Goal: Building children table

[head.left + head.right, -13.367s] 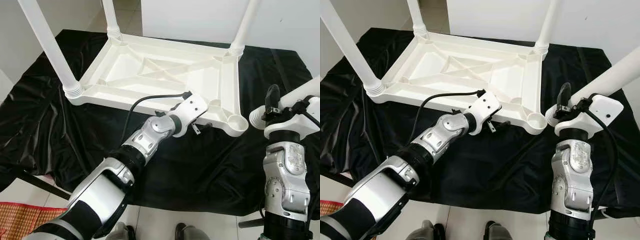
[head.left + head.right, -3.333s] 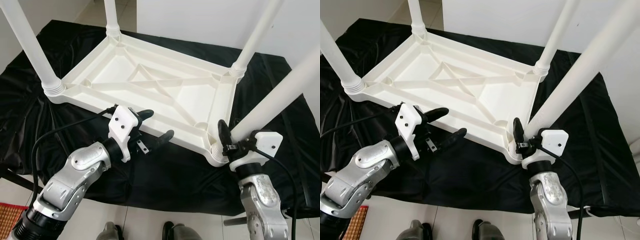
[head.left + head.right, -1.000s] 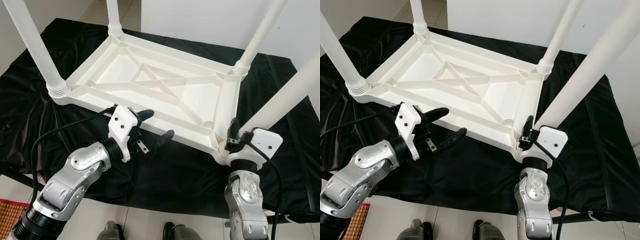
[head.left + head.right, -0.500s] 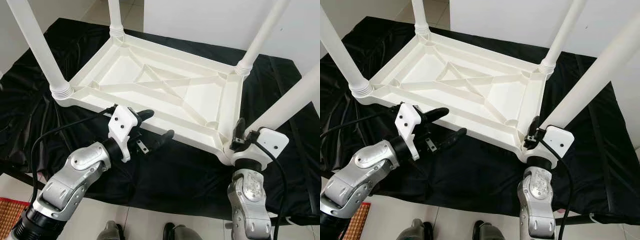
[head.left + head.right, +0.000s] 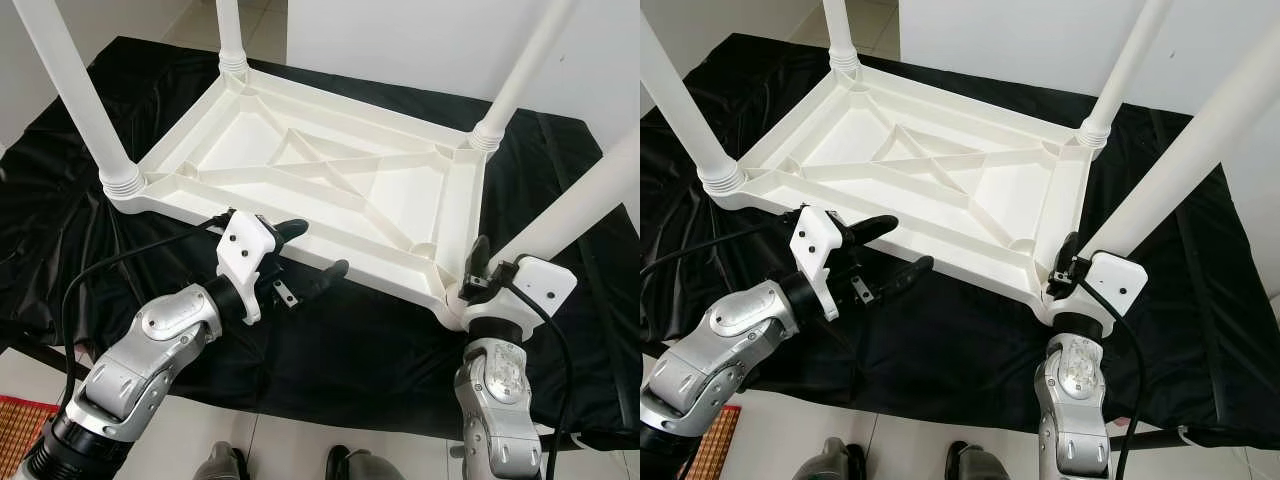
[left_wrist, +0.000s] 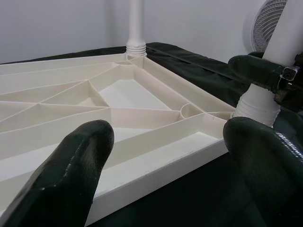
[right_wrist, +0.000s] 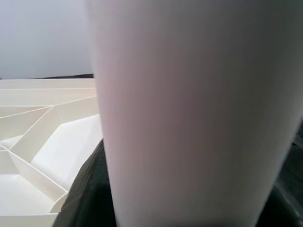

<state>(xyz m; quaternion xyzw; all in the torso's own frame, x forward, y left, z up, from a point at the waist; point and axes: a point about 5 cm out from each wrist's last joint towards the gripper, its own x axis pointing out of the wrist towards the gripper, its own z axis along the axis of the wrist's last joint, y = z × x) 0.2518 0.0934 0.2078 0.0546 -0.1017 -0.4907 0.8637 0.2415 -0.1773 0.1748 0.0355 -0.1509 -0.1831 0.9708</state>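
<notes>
Because the fourth leg [image 5: 585, 190] is gripped low down by the right hand [image 5: 478, 277], its threaded foot sits right at the near right corner socket [image 5: 452, 300] of the upturned table top [image 5: 320, 190], and the coming move turns on that one relation. The leg's long axis is tilted, rising up and away to the robot's right, whereas the three fitted legs stand close to upright at the other corners: near left leg [image 5: 75, 95], far left leg [image 5: 229, 32], far right leg [image 5: 520, 65]. I judge the leg must be brought upright over the socket before it can screw or seat home; whether the ribbed end is already partly entered cannot be told from here.

The right hand is the nearer one, closed around the leg just above its ribbed collar. In the right wrist view the leg is a smooth white column between the black fingers [image 7: 87, 189].

The left hand [image 5: 300, 255] is open and holds nothing, hovering just beside the near long edge of the top, roughly midway along it; the fingers [image 6: 66, 179] are spread.

Materials: top and legs are glossy white moulded plastic. The underside shows a raised rim, diagonal stiffening ribs and round corner sockets. The legs are tapered tubes with ridged collars. Everything rests on a crumpled, shiny black cloth [image 5: 330, 350] laid over a work table.
</notes>
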